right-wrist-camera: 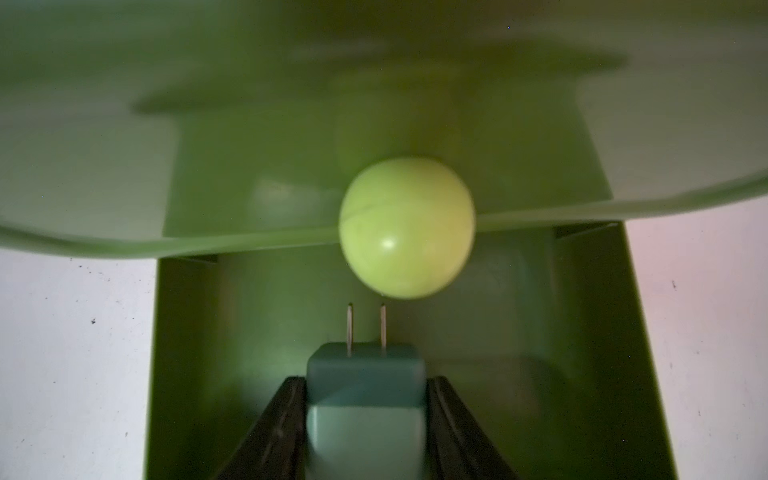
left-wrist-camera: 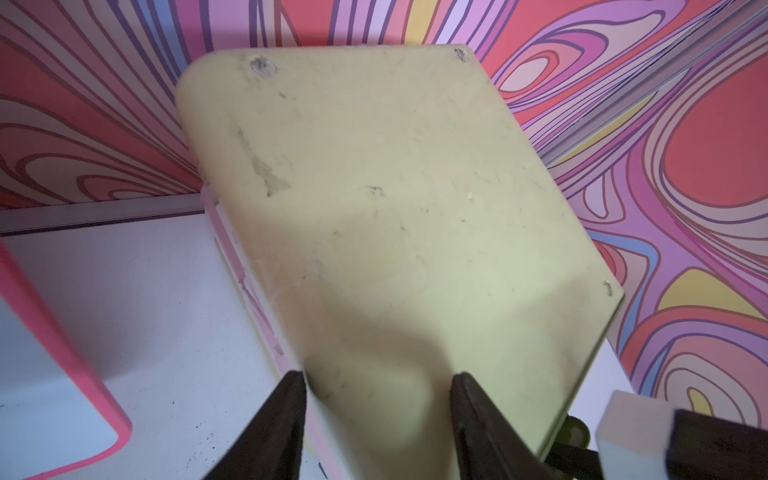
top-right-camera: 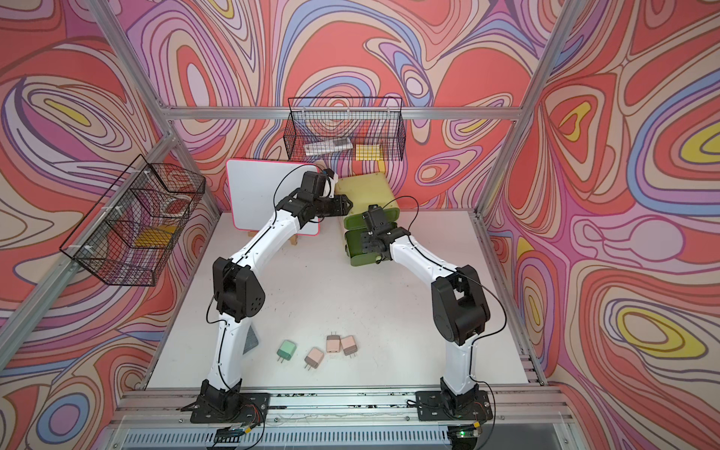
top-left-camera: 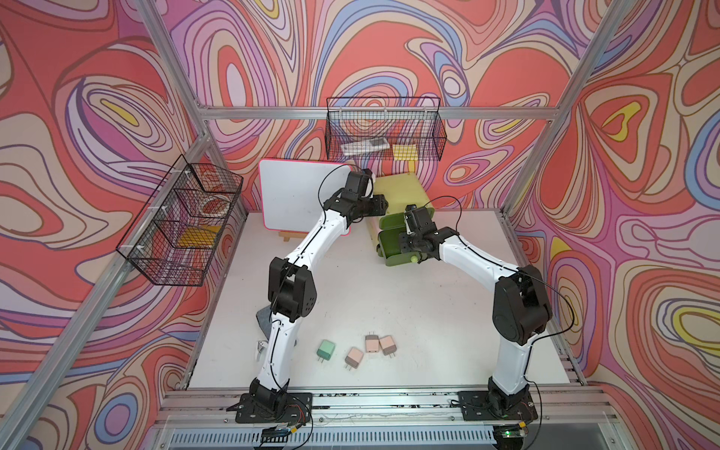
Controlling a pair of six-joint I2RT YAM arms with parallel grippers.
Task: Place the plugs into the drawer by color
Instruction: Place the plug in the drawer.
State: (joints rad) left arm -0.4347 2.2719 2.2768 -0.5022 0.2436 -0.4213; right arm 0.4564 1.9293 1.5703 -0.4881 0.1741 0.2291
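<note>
Nearest you, one mint green rounded-square plug (top-left-camera: 326,349) and three pale pink plugs (top-left-camera: 372,343) lie on the white tabletop (top-left-camera: 428,311), beyond them your right gripper (right-wrist-camera: 365,382) pinches a mint green plug (right-wrist-camera: 365,399) over the open olive-green drawer (right-wrist-camera: 582,332), and farthest your left gripper (left-wrist-camera: 376,378) clamps the pale yellow-green plastic chest (left-wrist-camera: 395,208) at its top corner.

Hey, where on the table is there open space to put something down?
The table is bare mid-way, between left arm and right arm, plugs in front, drawer chest behind. Crowded at the back around chest and whiteboard.
</note>
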